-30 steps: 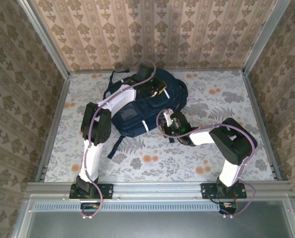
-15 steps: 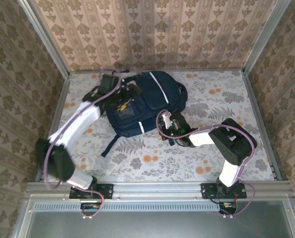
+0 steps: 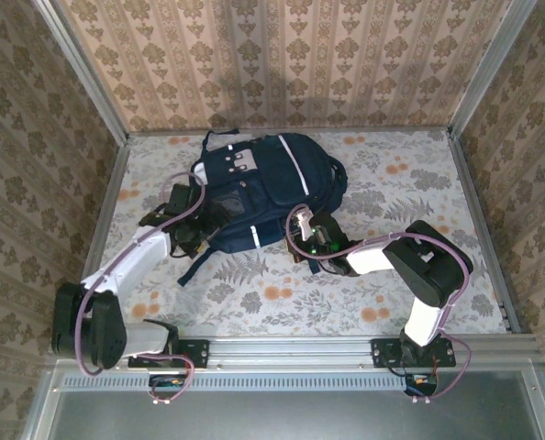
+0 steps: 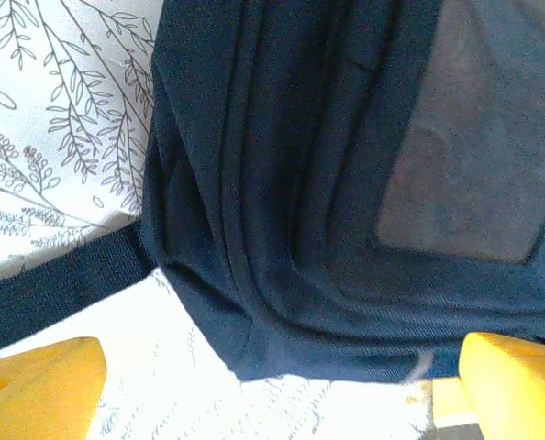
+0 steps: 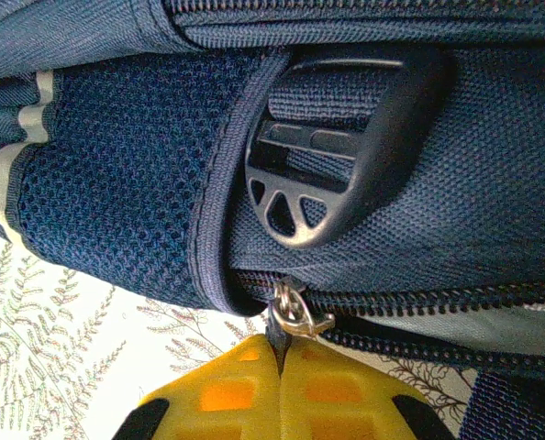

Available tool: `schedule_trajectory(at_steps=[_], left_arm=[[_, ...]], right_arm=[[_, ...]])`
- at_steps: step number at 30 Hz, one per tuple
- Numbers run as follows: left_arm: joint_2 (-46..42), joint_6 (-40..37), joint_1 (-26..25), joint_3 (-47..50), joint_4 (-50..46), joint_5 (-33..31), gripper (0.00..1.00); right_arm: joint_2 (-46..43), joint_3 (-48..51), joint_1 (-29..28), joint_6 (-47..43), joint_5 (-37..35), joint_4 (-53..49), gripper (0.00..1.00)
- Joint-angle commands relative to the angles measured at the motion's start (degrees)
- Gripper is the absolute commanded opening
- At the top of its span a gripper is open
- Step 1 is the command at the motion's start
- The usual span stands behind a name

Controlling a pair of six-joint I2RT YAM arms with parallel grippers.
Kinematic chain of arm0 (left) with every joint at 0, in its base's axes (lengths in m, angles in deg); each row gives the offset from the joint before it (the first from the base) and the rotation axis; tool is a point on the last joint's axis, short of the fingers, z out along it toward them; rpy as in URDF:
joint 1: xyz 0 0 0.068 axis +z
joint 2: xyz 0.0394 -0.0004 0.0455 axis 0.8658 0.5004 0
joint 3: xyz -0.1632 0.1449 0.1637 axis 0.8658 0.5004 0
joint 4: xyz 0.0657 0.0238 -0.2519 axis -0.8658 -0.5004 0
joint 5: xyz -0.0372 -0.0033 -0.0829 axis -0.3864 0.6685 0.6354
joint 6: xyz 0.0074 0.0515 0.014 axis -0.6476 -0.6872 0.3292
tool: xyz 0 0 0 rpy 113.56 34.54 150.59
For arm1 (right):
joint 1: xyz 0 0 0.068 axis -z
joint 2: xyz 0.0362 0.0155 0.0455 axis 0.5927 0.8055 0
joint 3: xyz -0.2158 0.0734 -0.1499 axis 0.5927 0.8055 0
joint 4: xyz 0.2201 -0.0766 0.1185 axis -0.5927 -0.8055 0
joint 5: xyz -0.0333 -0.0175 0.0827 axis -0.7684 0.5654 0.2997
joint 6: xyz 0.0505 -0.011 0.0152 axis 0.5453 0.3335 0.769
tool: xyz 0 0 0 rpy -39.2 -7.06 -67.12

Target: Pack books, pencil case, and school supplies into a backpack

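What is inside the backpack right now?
Nothing inside shows: the navy fabric of the backpack covers its contents. The right gripper is shut on a zipper pull at its side.

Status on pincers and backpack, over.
Copy: left pincer open at backpack corner; right pincer shut on zipper pull; loose strap beside left pincer.

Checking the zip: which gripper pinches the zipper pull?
The right gripper, shut on the zipper pull of the backpack; the left gripper stands open, holding nothing.
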Motion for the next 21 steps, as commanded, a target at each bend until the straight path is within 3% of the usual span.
schedule_trajectory(at_steps=[1, 8, 9, 13, 15, 16, 21], left_arm=[[3.7, 0.0, 0.5, -0.8, 3.1, -1.2, 1.00], [13.0, 0.4, 0.7, -1.3, 11.2, -5.9, 0.97], [14.6, 1.0, 0.6, -1.4, 11.9, -5.9, 0.89], [17.1, 2.9, 0.1, 0.3, 17.3, -6.2, 0.28], [18.3, 2.4, 0.0, -0.6, 16.6, -6.4, 0.07], [18.9, 2.0, 0.0, -1.3, 15.7, -6.6, 0.00], [20.0, 1.3, 0.5, -0.8, 13.8, -7.8, 0.00]], right_arm=[[-0.7, 0.8, -0.4, 1.6, 1.6, 2.9, 0.00], [1.3, 0.8, -0.5, 4.0, 4.6, 6.3, 0.00], [1.6, 0.7, -0.5, 4.3, 5.0, 6.5, 0.00], [1.6, 0.8, -0.5, 4.4, 5.4, 6.4, 0.00], [1.4, 1.0, -0.5, 4.2, 5.4, 6.2, 0.00], [1.4, 0.8, -0.5, 4.2, 5.2, 5.9, 0.00], [1.2, 0.8, 0.2, 4.3, 2.3, 4.1, 0.00]])
